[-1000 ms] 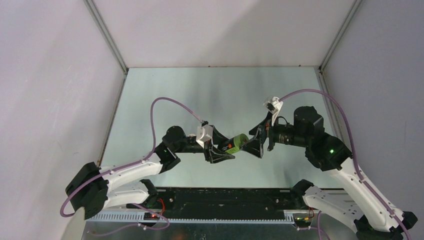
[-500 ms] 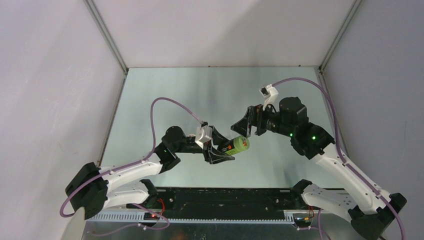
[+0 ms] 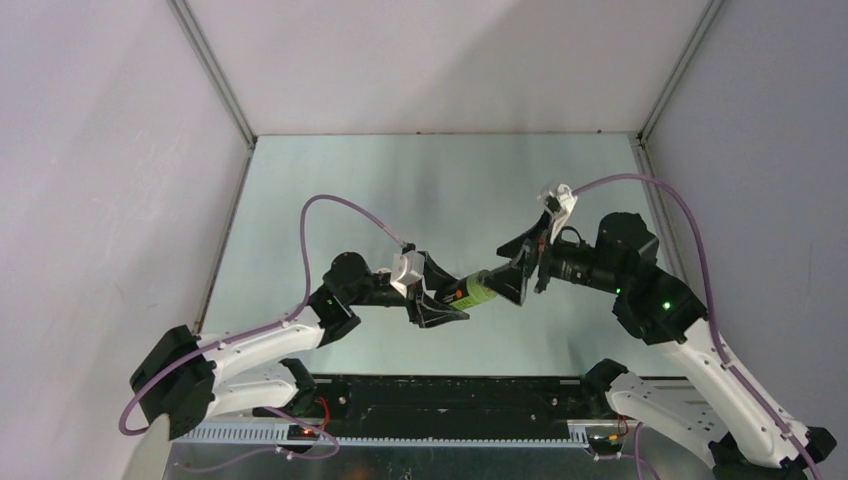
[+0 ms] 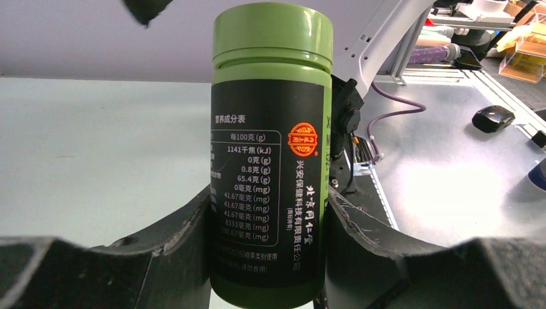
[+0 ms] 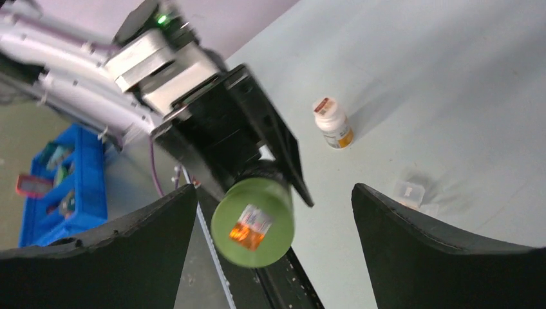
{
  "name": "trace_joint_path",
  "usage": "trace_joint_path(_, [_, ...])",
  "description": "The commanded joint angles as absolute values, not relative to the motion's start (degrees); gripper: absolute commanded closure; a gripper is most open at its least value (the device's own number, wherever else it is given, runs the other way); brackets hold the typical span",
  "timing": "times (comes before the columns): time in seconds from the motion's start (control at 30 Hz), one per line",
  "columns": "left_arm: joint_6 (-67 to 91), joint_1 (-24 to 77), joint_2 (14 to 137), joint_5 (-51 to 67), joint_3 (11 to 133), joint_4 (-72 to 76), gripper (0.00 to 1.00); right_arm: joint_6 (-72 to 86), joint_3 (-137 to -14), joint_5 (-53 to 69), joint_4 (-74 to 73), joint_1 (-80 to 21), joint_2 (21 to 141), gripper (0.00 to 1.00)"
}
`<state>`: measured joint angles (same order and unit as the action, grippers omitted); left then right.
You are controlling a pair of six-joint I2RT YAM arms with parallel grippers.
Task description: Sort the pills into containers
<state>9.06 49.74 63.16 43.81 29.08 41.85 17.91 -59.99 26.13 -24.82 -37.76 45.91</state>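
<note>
The right gripper [image 3: 512, 282], jaws wide, has swung back from twelve o'clock to face the cap [image 5: 252, 225] of the green bottle [image 4: 270, 167], which the left gripper [image 3: 438, 302] clamps. Uncapping looks next.

Lime-green round plastic bottle [image 4: 272, 154], black label, white characters, red-orange round seal. Beyond that bottle: small white plastic bottle [image 5: 333, 122] with orange-red label, translucent whitish plastic pill box [image 5: 409, 190], pale grey-green tabletop [image 5: 451, 77].

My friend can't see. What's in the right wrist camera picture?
A green bottle, gripped by the left gripper, points its cap at the camera between the right gripper's two wide-open black fingers. Behind it on the pale table are a small white bottle and a little clear pill box.
</note>
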Motion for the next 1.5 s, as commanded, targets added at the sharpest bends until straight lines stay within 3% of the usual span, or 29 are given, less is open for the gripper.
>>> trace_joint_path(0.0, [8.36, 49.89, 61.29, 43.64, 31.90, 42.50, 1.00, 5.23, -59.94, 34.11, -30.54, -38.52, 43.88, 0.06])
trace_joint_path(0.33, [8.09, 49.92, 62.21, 45.60, 33.07, 41.65, 1.00, -1.48, -59.90, 30.66, -32.19, -41.85, 43.19, 0.08])
trace_joint_path(0.47, [8.04, 49.90, 62.66, 46.34, 33.49, 41.25, 1.00, 0.21, -59.90, 26.95, -30.04, -42.49, 44.39, 0.16])
trace_joint_path(0.67, [7.93, 49.85, 63.58, 47.26, 34.00, 41.00, 1.00, 6.05, -59.84, 17.85, -26.13, -43.08, 45.92, 0.39])
trace_joint_path(0.87, [6.98, 49.85, 64.42, 47.15, 35.08, 40.27, 1.00, 13.80, -59.27, 13.25, -22.70, -43.71, 47.00, 0.46])
trace_joint_path(1.03, [7.10, 49.84, 64.34, 46.71, 35.15, 41.51, 1.00, 19.19, -58.87, 4.59, -22.38, -44.21, 47.96, 0.41])
trace_joint_path(1.13, [7.40, 49.86, 64.25, 46.81, 35.05, 41.99, 1.00, 22.34, -58.84, 0.93, -22.44, -43.99, 49.17, 0.31])
trace_joint_path(1.47, [7.66, 49.85, 63.37, 44.11, 33.53, 42.80, 1.00, 27.51, -58.94, 3.49, -20.54, -43.29, 50.45, 0.13])
